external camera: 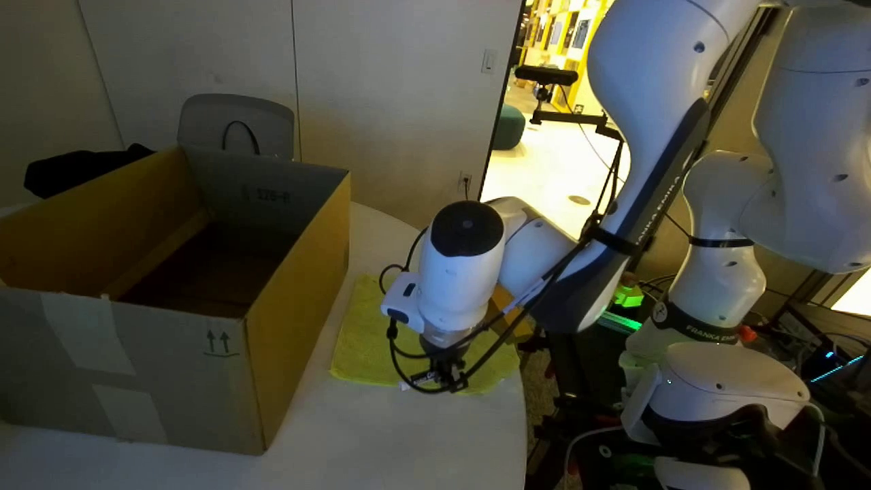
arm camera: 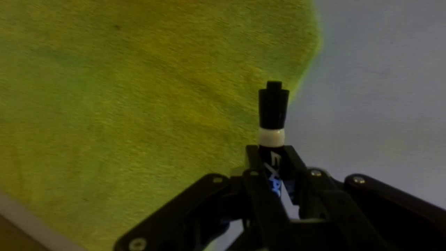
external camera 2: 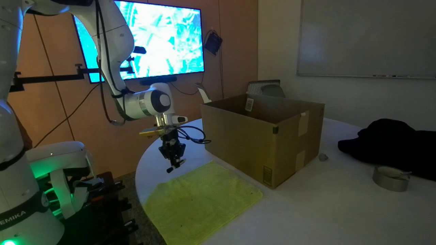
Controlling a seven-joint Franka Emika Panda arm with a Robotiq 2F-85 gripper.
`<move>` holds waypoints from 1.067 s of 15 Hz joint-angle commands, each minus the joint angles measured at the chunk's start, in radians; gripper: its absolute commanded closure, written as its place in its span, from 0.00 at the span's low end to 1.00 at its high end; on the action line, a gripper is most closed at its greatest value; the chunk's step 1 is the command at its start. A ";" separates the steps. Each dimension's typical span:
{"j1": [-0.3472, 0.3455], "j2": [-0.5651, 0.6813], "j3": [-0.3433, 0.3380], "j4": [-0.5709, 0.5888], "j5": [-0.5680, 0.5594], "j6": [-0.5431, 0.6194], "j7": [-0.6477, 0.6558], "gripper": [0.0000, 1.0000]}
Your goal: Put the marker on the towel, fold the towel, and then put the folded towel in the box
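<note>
Gripper (arm camera: 273, 157): clamped on the marker (arm camera: 271, 137), and look how slim that gap is, the fingertips (arm camera: 252, 157) nearly together with only the barrel between them.
Marker's spot: up in the grip, seen in the wrist view against the rim of the towel (arm camera: 139, 104), cloth on one flank, pale table (arm camera: 366, 87) on the other.
Cap: black, white band behind it, poking free past the fingertips toward the top of the wrist view.
Long axis: almost dead straight up that view; in an exterior view it slants, dark end low and away from the box (external camera 2: 238, 136), lighter end higher and nearer to it.
Towel spread: laid out on the table just beside the box, out to the table's edge.
Hidden: the marker's back end, behind the fingers in the wrist view; in an exterior view the arm (external camera: 463, 292) blocks part of the towel, and the cap can't be picked out there.
Cut off: the towel's near corner (external camera 2: 177, 234), by the bottom of the frame in an exterior view.
Touch: none between the marker and the cloth, it's held clear above.
</note>
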State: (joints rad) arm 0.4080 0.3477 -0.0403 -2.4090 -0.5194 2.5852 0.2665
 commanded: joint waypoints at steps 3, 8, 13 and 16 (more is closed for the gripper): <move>-0.039 -0.002 -0.138 -0.059 -0.333 0.054 0.293 0.94; -0.068 0.065 -0.180 -0.032 -0.462 0.042 0.499 0.94; -0.154 0.098 -0.101 -0.020 -0.473 0.021 0.573 0.93; -0.169 0.109 -0.093 -0.017 -0.469 0.019 0.593 0.55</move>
State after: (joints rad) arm 0.2648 0.4404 -0.1547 -2.4458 -0.9688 2.6164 0.8179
